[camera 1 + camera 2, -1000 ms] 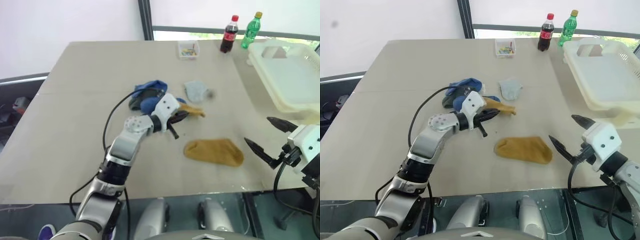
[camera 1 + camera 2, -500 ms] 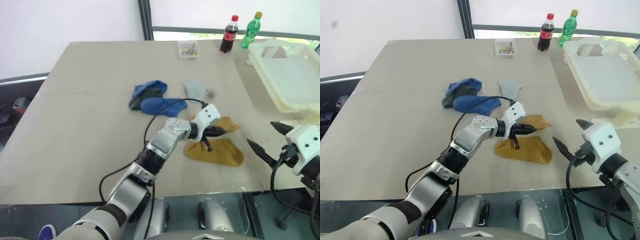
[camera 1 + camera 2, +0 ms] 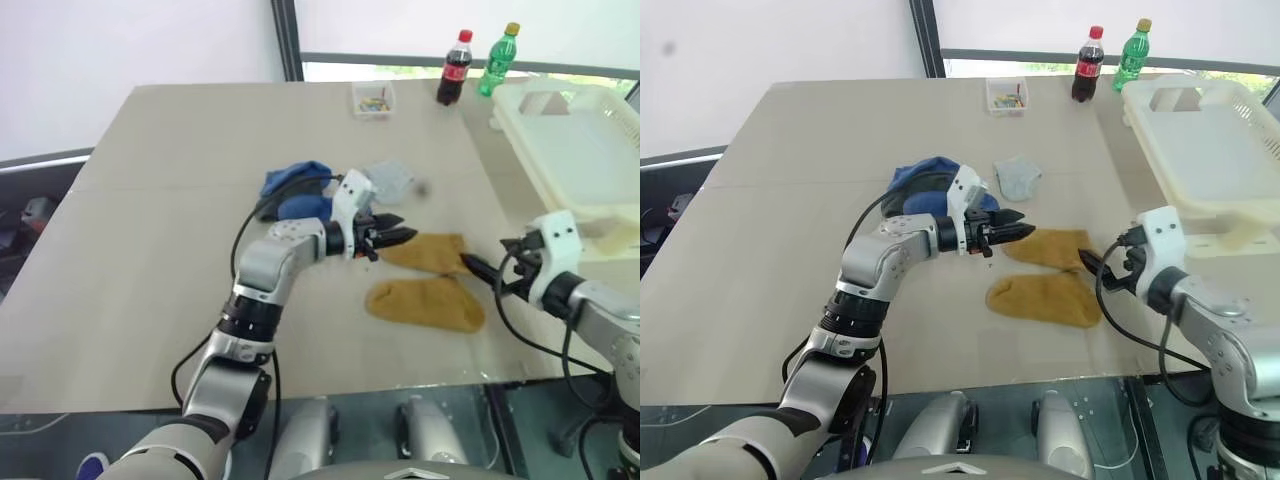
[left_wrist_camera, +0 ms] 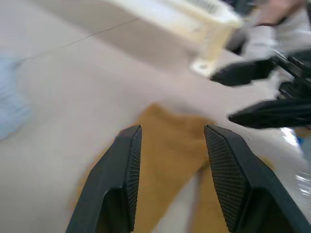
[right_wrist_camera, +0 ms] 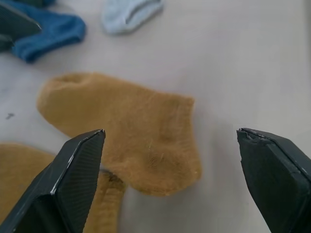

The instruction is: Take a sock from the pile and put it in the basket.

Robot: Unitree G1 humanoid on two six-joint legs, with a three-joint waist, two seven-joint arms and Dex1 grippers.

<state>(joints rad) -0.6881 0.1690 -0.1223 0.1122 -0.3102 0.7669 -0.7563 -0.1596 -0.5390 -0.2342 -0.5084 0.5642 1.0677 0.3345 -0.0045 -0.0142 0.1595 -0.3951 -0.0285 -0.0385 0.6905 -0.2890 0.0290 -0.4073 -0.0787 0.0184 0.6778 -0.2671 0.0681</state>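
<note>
Two mustard socks between left hand and right hand

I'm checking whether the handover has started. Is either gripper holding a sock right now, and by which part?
Nothing is held. The left gripper is open over a mustard sock, and the right gripper stands wide open facing the same sock.

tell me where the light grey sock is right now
In the head views, the light grey sock lies flat mid-table, just right of the blue socks and behind the two mustard socks.
</note>
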